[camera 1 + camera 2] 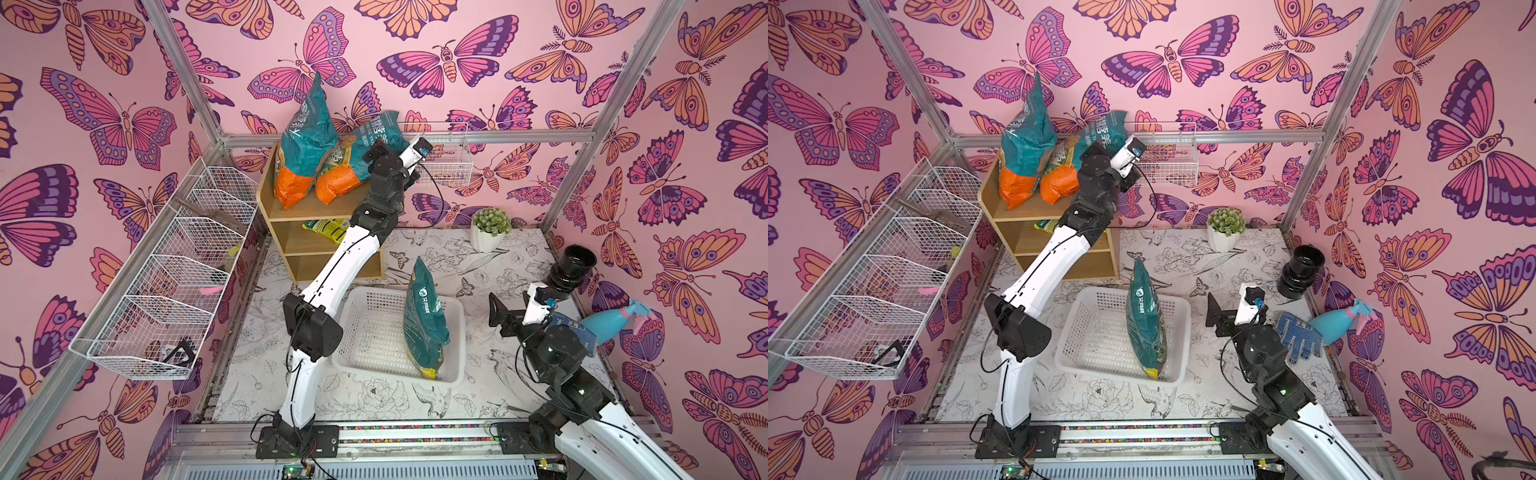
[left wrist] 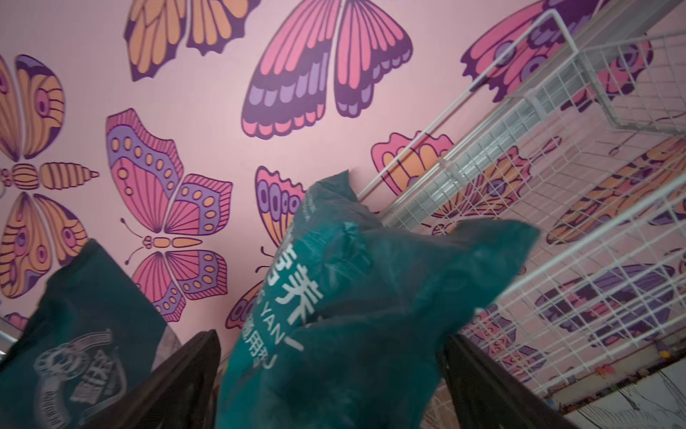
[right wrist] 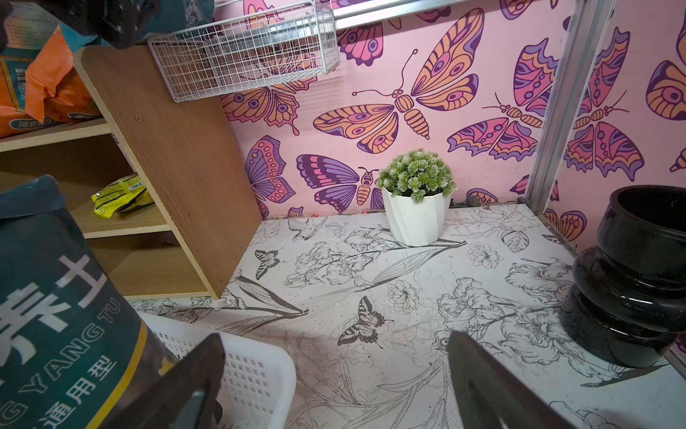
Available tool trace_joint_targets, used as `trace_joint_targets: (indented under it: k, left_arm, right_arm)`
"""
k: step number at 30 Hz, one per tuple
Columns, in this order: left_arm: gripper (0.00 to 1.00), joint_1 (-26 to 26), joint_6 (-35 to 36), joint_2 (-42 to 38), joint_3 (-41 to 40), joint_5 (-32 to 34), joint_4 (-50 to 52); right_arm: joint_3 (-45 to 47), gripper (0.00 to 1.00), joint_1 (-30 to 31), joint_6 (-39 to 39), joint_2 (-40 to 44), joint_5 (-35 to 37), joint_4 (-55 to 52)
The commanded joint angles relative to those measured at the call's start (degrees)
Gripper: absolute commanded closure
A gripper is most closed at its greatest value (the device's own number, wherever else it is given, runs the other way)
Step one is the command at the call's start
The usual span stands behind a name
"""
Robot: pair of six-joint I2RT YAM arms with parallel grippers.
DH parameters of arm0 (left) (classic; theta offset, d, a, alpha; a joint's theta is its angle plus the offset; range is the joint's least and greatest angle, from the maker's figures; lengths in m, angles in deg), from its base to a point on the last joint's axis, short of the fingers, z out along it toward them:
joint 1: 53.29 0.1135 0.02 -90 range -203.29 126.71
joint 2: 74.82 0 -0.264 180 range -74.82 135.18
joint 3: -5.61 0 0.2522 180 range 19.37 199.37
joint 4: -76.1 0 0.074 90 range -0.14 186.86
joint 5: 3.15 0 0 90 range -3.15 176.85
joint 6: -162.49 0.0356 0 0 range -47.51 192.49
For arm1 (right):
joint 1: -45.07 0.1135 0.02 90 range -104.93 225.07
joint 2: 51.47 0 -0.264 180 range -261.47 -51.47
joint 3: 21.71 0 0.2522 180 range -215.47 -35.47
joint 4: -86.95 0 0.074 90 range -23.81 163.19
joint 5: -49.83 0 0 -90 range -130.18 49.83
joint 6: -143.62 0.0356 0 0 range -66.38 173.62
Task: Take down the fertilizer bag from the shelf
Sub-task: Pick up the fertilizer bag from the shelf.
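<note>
Two teal-and-orange fertilizer bags stand on top of the light-wood shelf, one upright and one leaning right. My left gripper is up at the leaning bag. In the left wrist view this gripper is open, and the bag's teal upper part fills the space between its dark fingers. A third bag stands in the white basket on the table. Beside that basket my right gripper hangs open above the table, holding nothing.
A yellow packet lies on the shelf's middle tier. White wire baskets hang on the left wall and the back wall, close to my left wrist. A potted plant, black vase, blue glove and spray bottle sit at the right.
</note>
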Motion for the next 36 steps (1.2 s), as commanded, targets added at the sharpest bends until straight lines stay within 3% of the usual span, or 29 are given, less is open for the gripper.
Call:
trace_joint_targets:
  k: [1, 7, 11, 15, 16, 19, 21, 22, 27, 36]
  left_arm:
    - [0.00, -0.42, -3.12, -1.03, 1.36, -3.62, 2.78]
    - [0.00, 0.79, 0.57, 6.22, 10.70, -0.76, 0.92]
    - [0.00, 3.68, 0.07, 7.36, 10.58, -2.99, -2.61]
    - [0.09, 5.76, 0.03, 8.29, 9.86, -5.39, -1.73]
    - [0.17, 6.03, 0.51, 8.53, 9.55, -5.49, -1.71]
    - [0.74, 6.35, 0.86, 9.38, 9.53, -4.12, -3.43]
    - [0.96, 6.27, 0.56, 9.31, 9.53, -4.04, -3.94]
    - [1.00, 6.13, 0.09, 9.07, 9.50, -3.80, -4.33]
    - [1.00, 4.33, -1.40, 6.25, 8.68, -0.13, -10.02]
    - [1.00, 0.09, 4.85, -5.46, 1.86, 5.26, -21.28]
  right_arm:
    - [-0.52, 0.04, -0.30, -0.58, -0.24, 0.24, 1.28]
    - [-0.78, 0.04, -0.34, -0.62, -1.42, -0.17, 1.59]
    - [-0.87, 0.04, -0.34, -0.70, -1.91, -0.18, 1.80]
    - [-1.11, 0.04, -0.33, -0.91, -2.96, -0.02, 2.16]
    - [-1.20, 0.04, -0.30, -0.92, -3.31, -0.06, 2.18]
    - [-1.47, 0.04, -0.29, -1.02, -4.19, -0.05, 2.26]
    - [-1.57, 0.04, -0.29, -1.05, -4.57, -0.02, 2.26]
    - [-1.59, 0.04, -0.25, -1.01, -4.68, -0.06, 2.35]
    - [-1.57, 0.04, -0.32, -1.04, -4.71, -0.19, 2.34]
    - [-1.64, 0.04, -0.32, -0.80, -4.16, -2.40, 2.47]
